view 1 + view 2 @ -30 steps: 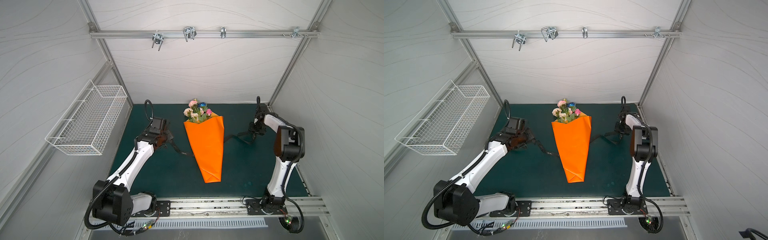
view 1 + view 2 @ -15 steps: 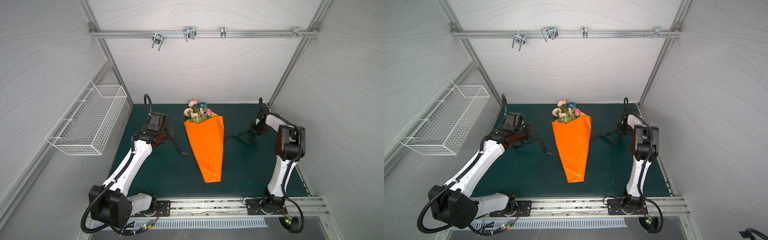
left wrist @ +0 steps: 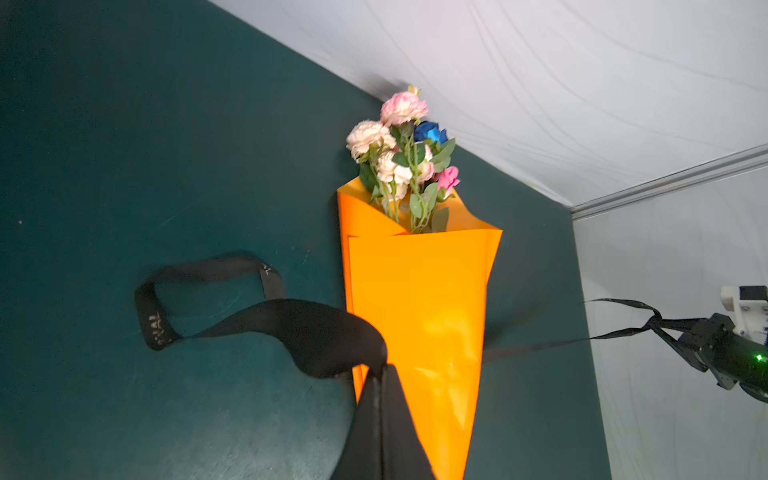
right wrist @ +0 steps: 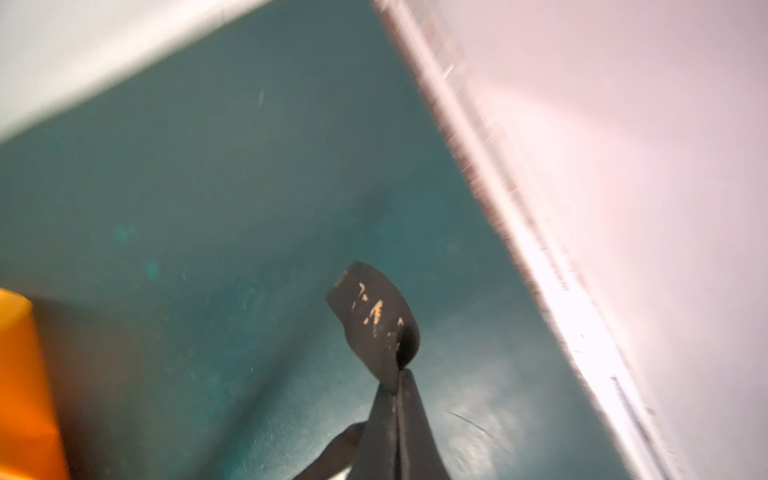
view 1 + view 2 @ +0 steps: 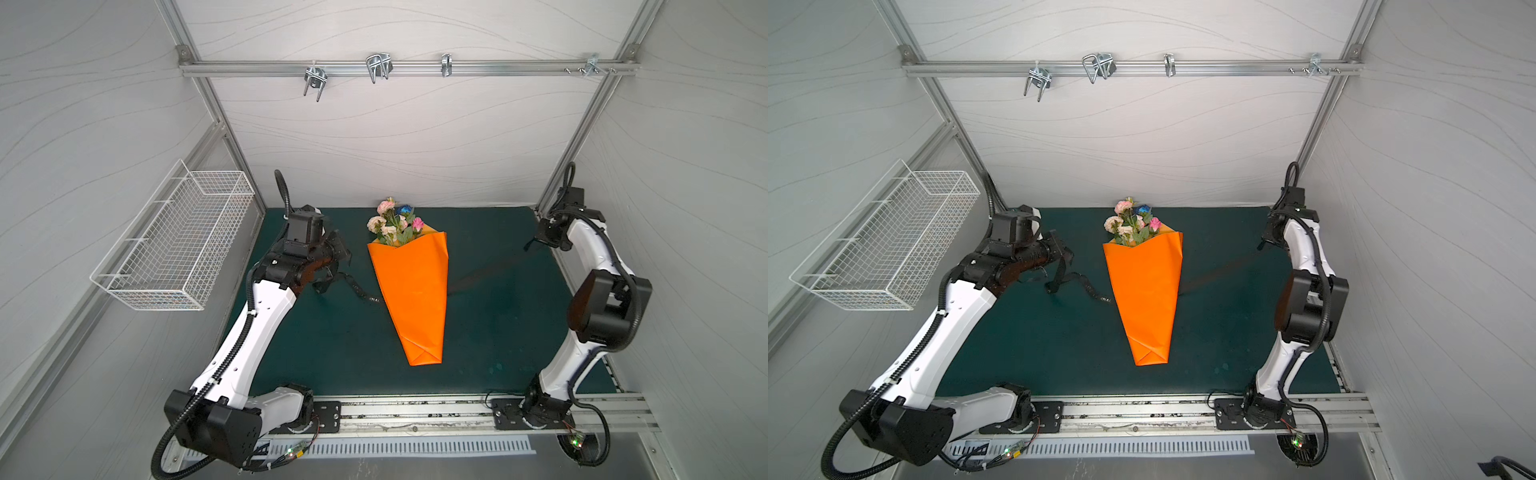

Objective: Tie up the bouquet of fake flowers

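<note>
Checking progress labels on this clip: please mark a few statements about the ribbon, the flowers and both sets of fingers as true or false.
1. The left fingers are shut on the black ribbon. True.
2. The ribbon is knotted across the front of the orange paper. False: it only goes in at one edge of the paper and comes out at the other, and nothing is tied.
3. The right fingers pinch the ribbon's other end. True.
4. The bouquet of fake flowers stands in the wire basket. False: it lies wrapped on the green mat, and the basket hangs on the side wall.
5. The bouquet shows one blue bloom. True.
</note>
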Motion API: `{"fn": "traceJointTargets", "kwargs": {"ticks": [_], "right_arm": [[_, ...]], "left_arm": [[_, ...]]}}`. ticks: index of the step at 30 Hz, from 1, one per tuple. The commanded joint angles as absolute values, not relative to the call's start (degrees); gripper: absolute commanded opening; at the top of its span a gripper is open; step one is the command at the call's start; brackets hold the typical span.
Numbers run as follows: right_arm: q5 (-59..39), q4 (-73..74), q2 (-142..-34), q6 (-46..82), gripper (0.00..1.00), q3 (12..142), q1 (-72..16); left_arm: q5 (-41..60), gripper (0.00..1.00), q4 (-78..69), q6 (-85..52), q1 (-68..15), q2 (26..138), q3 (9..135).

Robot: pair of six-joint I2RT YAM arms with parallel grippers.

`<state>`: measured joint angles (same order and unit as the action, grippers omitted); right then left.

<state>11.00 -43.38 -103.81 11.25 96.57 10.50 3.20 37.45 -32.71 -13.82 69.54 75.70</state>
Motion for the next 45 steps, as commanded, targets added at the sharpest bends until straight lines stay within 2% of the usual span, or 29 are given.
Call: {"fn": "traceJointTargets", "kwargs": {"ticks": [1,12,18,25,33,40,45], "right_arm": [[11.4,-46.2,-97.7,12.6,0.0,98.3,10.4],[4.8,-43.7,-91.4,11.1,0.0,98.4,7.2],[-3.4,-42.3,-90.2,11.7,0.0,100.6,4.4],[-4.8,-43.4,-90.0,11.9,0.0,106.9,-0.8],[-1.4,-46.7,-89.9,11.8,0.0,113.6,-1.3],[0.3,-46.6,-89.3,11.0,0.0,112.0,-1.1],[2.7,-47.2,-90.1,10.9,0.0,111.4,-0.6]], "left_arm": [[3.7,0.0,37.2,-31.0,-14.1,70.2,82.0],[-0.4,0.0,39.5,-27.2,-13.9,74.2,97.8],[4.0,0.0,40.2,-27.2,-13.9,75.7,103.3],[8.5,0.0,42.9,-28.8,-13.9,73.9,102.7],[7.2,0.0,45.3,-30.5,-14.0,65.5,96.8],[10.2,0.0,47.2,-33.5,-14.0,54.0,90.0],[13.0,0.0,49.8,-32.7,-14.0,49.7,90.9]]}}
